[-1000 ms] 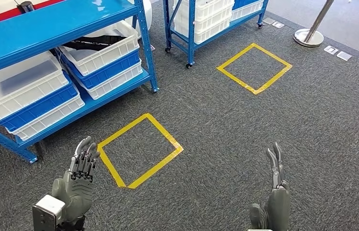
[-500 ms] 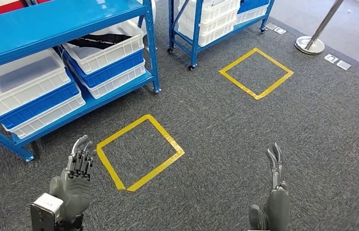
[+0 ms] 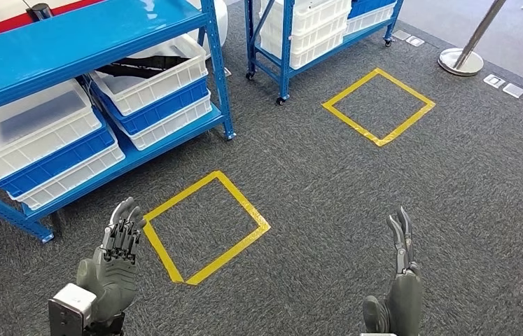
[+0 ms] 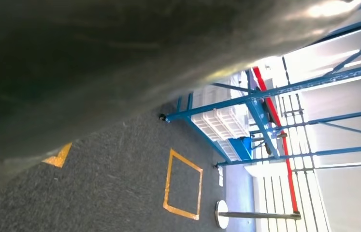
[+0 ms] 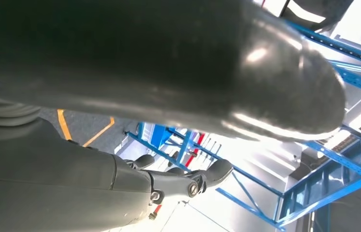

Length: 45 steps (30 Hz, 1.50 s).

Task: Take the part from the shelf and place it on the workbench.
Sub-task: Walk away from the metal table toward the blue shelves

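Both my robot hands, left point(image 3: 113, 262) and right point(image 3: 400, 280), hover open and empty over carpet; blue shelf point(image 3: 69, 42) at ten o'clock.

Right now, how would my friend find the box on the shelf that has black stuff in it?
Find the big blue metal shelf rack on the left, nearest the robot's left hand. On its low shelf sit stacked white and blue plastic bins; go to the right-hand stack beside the rack's front post. The top white bin there holds long black parts, while the white bin to its left looks pale inside.
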Tool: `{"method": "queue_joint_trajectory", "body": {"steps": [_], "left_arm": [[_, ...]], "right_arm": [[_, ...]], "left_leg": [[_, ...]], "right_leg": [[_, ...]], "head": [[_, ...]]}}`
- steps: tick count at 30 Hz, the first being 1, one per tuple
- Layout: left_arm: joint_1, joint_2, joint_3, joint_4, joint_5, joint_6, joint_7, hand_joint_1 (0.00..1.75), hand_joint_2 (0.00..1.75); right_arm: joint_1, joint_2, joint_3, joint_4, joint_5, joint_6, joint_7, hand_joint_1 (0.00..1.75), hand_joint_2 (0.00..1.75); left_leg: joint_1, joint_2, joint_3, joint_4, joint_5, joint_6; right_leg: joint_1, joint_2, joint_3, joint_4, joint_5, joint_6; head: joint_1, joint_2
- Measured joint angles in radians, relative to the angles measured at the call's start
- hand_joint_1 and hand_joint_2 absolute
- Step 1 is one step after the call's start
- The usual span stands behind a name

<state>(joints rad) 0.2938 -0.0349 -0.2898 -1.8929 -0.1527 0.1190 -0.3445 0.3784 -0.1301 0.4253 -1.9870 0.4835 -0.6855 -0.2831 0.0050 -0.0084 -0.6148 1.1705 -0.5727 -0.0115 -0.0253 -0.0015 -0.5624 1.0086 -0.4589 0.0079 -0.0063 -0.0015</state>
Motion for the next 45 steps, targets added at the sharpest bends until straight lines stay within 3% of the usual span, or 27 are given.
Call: {"method": "queue_joint_trajectory", "body": {"steps": [2,3,4,6,7,9,12,14,17,18,19,21,22,24,28,29,31,32,33,34,35,37,38,43,45], "left_arm": [[0.000,0.000,0.000,0.003,0.002,0.001,0.000,0.00,0.00],[0.000,0.001,0.000,0.005,0.004,0.001,0.000,0.00,0.00],[0.000,0.001,0.000,0.007,0.005,0.001,0.000,0.00,0.00],[0.000,0.002,0.000,0.009,0.006,0.001,0.000,0.00,0.00],[0.000,0.002,0.000,0.009,0.006,0.001,0.000,0.00,0.00],[-0.001,0.002,0.000,0.009,0.006,0.001,-0.001,0.00,0.00],[-0.001,0.002,0.000,0.009,0.007,0.001,-0.002,0.00,0.00],[-0.003,0.002,0.000,0.009,0.008,0.001,-0.002,0.00,0.00],[-0.003,0.002,0.000,0.010,0.008,0.001,-0.002,0.00,0.00],[-0.003,0.002,0.000,0.012,0.008,0.001,-0.002,0.00,0.00],[-0.003,0.002,0.000,0.013,0.008,0.001,-0.002,0.00,0.00],[-0.003,0.002,0.000,0.014,0.008,0.001,-0.002,0.00,0.00],[-0.003,0.002,0.000,0.014,0.008,0.001,-0.002,0.00,0.00],[-0.003,0.002,0.000,0.014,0.008,0.001,-0.002,0.00,0.00],[-0.003,0.002,0.000,0.014,0.008,0.001,-0.002,0.00,0.00],[-0.003,0.002,-0.001,0.014,0.008,0.001,-0.002,0.00,0.00],[-0.002,0.002,-0.001,0.014,0.008,0.001,-0.002,0.00,0.00],[-0.002,0.002,-0.001,0.014,0.008,0.001,-0.002,0.00,0.00],[-0.002,0.003,-0.001,0.015,0.008,0.001,-0.002,0.00,0.00],[-0.002,0.003,-0.001,0.015,0.008,0.001,-0.002,0.00,0.00],[-0.002,0.003,-0.001,0.015,0.008,0.001,-0.002,0.00,0.00],[-0.002,0.004,0.000,0.015,0.008,0.001,-0.002,0.00,0.00],[-0.002,0.004,-0.001,0.015,0.008,0.001,-0.002,0.00,0.00],[-0.002,0.004,0.000,0.015,0.009,0.002,-0.002,0.00,0.00],[-0.003,0.004,0.000,0.014,0.009,0.003,-0.002,0.00,0.00]], "right_arm": [[0.000,0.000,0.000,0.000,0.004,0.000,0.000,0.00,0.00],[0.000,0.000,0.000,0.000,0.005,0.000,0.000,0.00,0.00],[0.001,0.001,0.000,0.000,0.006,0.000,0.000,0.00,0.00],[0.001,0.001,0.000,0.001,0.006,0.000,0.000,0.00,0.00],[0.000,0.002,-0.001,0.001,0.006,0.000,0.000,0.00,0.00],[0.000,0.002,-0.001,0.001,0.007,0.000,0.000,0.00,0.00],[0.000,0.003,-0.002,0.001,0.007,0.000,0.000,0.00,0.00],[-0.001,0.003,-0.005,0.001,0.007,0.000,0.000,0.00,0.00],[0.002,0.004,-0.008,0.002,0.007,0.000,0.000,0.00,0.00],[0.003,0.003,-0.009,0.003,0.007,0.000,0.000,0.00,0.00],[0.004,0.003,-0.010,0.003,0.007,0.000,0.000,0.00,0.00],[0.004,0.003,-0.011,0.003,0.007,0.000,0.000,0.00,0.00],[0.004,0.004,-0.012,0.003,0.007,0.000,0.000,0.00,0.00],[0.005,0.004,-0.014,0.003,0.007,0.000,0.000,0.00,0.00],[0.005,0.004,-0.015,0.003,0.008,0.000,0.000,0.00,0.00],[0.005,0.004,-0.015,0.003,0.008,0.000,0.000,0.00,0.00],[0.005,0.005,-0.015,0.003,0.008,0.000,0.000,0.00,0.00],[0.005,0.005,-0.015,0.003,0.008,0.000,0.000,0.00,0.00],[0.005,0.005,-0.015,0.003,0.008,0.000,0.000,0.00,0.00],[0.005,0.005,-0.015,0.003,0.008,0.000,0.000,0.00,0.00],[0.006,0.005,-0.015,0.003,0.008,0.000,0.000,0.00,0.00],[0.005,0.005,-0.015,0.003,0.008,0.000,0.000,0.00,0.00],[0.005,0.005,-0.015,0.003,0.008,0.000,0.000,0.00,0.00],[0.005,0.006,-0.015,0.002,0.009,0.000,0.000,0.00,0.00],[0.005,0.006,-0.015,0.002,0.009,0.000,-0.001,0.00,0.00]], "left_leg": [[0.001,0.001,-0.074,0.114,-0.030,-0.003],[0.001,0.001,-0.092,0.129,-0.017,-0.003],[0.001,0.002,-0.090,0.104,0.016,-0.001],[0.001,0.004,-0.044,-0.019,0.103,0.006],[0.000,0.005,-0.018,-0.077,0.129,0.009],[-0.005,0.005,0.004,-0.129,0.135,0.014],[-0.005,0.000,0.011,-0.146,0.129,0.027],[0.001,-0.001,0.024,-0.155,0.125,0.040],[0.000,-0.002,0.035,-0.156,0.113,0.051],[0.000,-0.003,0.039,-0.156,0.109,0.051],[0.000,-0.005,0.046,-0.156,0.103,0.050],[0.001,-0.009,0.064,-0.156,0.090,0.043],[-0.002,-0.011,0.071,-0.155,0.081,0.038],[-0.008,-0.012,0.079,-0.154,0.068,0.028],[-0.004,-0.007,0.079,-0.128,0.042,0.008],[-0.002,-0.004,0.060,-0.084,0.019,0.003],[0.000,0.000,-0.010,0.048,-0.037,-0.005],[0.002,0.000,-0.049,0.106,-0.053,-0.007],[0.002,0.001,-0.075,0.136,-0.049,-0.009],[0.004,0.001,-0.083,0.126,-0.023,-0.008],[0.005,0.002,-0.071,0.079,0.021,-0.007],[0.005,0.005,-0.020,-0.055,0.104,-0.002],[0.003,0.006,-0.001,-0.101,0.122,0.002],[0.000,0.000,0.025,-0.142,0.114,0.030],[0.005,0.000,0.040,-0.150,0.110,0.043]], "right_leg": [[0.002,0.000,0.009,0.000,-0.008,-0.007],[0.003,0.001,0.015,0.000,-0.013,-0.008],[0.003,0.002,0.022,0.000,-0.019,-0.007],[0.003,0.005,0.040,0.000,-0.032,-0.001],[0.007,0.005,0.045,0.000,-0.039,0.004],[0.010,0.005,0.047,-0.001,-0.047,0.014],[0.010,0.002,0.046,0.004,-0.057,0.029],[0.011,0.002,0.007,0.076,-0.083,0.031],[0.010,0.002,-0.119,0.268,-0.130,0.029],[0.009,0.002,-0.147,0.291,-0.125,0.035],[0.007,0.002,-0.153,0.275,-0.103,0.045],[0.003,0.001,-0.112,0.149,-0.030,0.066],[0.003,0.002,-0.083,0.084,0.000,0.067],[0.005,0.003,-0.050,0.017,0.025,0.052],[0.002,0.003,-0.034,0.010,0.019,0.015],[-0.001,0.003,-0.026,0.008,0.016,0.008],[0.000,0.001,-0.014,0.008,0.006,-0.004],[0.001,0.001,-0.008,0.008,0.001,-0.007],[0.001,0.002,-0.003,0.008,-0.004,-0.008],[0.002,0.003,0.005,0.008,-0.010,-0.007],[0.001,0.005,0.016,0.008,-0.017,-0.004],[0.004,0.007,0.031,0.008,-0.033,0.004],[0.006,0.008,0.034,0.008,-0.040,0.010],[0.008,0.006,0.044,0.014,-0.062,0.032],[0.010,0.005,-0.004,0.105,-0.098,0.029]], "head": [[0.000,0.000],[-0.001,0.000],[-0.001,0.000],[-0.002,0.000],[-0.002,0.000],[-0.002,0.000],[0.000,0.000],[0.003,0.000],[0.006,0.000],[0.006,0.000],[0.006,0.000],[0.007,0.000],[0.007,0.000],[0.006,0.000],[0.000,0.000],[-0.001,0.000],[-0.004,0.000],[-0.003,0.000],[-0.003,0.000],[-0.004,0.000],[-0.004,0.000],[-0.003,0.000],[-0.003,0.000],[-0.002,0.000],[0.002,0.000]]}}
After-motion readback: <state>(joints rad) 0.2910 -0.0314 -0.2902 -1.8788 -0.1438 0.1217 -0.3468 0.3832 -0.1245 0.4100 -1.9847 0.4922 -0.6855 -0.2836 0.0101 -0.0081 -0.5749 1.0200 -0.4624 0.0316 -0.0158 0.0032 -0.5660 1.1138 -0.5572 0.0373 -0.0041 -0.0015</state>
